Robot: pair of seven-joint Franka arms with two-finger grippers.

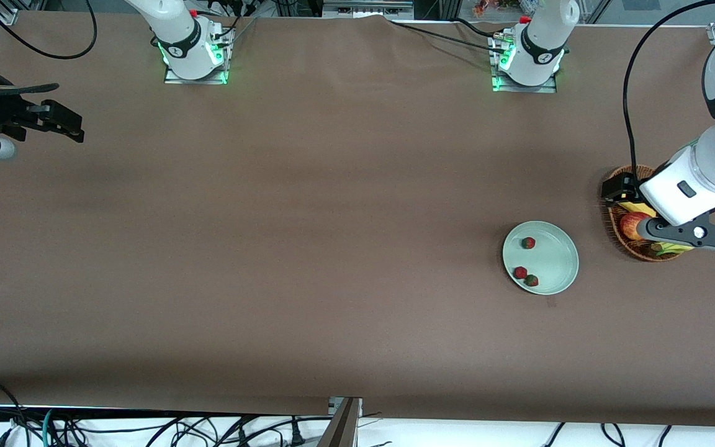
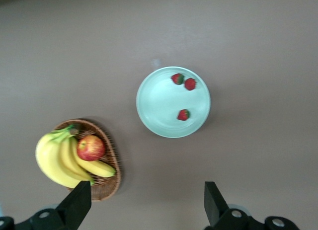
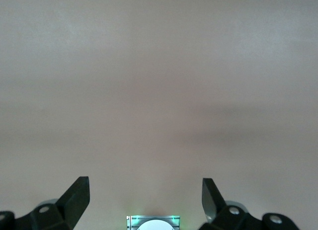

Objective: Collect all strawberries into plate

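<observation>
Front view: the pale green plate (image 1: 550, 273) is seen toward the left arm's end of the table, and all three strawberries lie on it. Nearest to the front camera, two strawberries (image 1: 526, 276) are found touching one another close to the plate's rim; the third strawberry (image 1: 528, 243) is set apart from them, farther from the camera. Just beside the plate, nearer the table's end and slightly farther from the camera, a wicker basket (image 1: 638, 248) is placed, in which bananas (image 2: 62, 160) and a red apple (image 2: 91, 147) are held. The left gripper (image 2: 148, 202) is hung over the basket, its fingers spread wide and nothing gripped. At the right arm's end, the right gripper (image 3: 145, 197) is kept waiting over bare table, likewise wide open and empty.
</observation>
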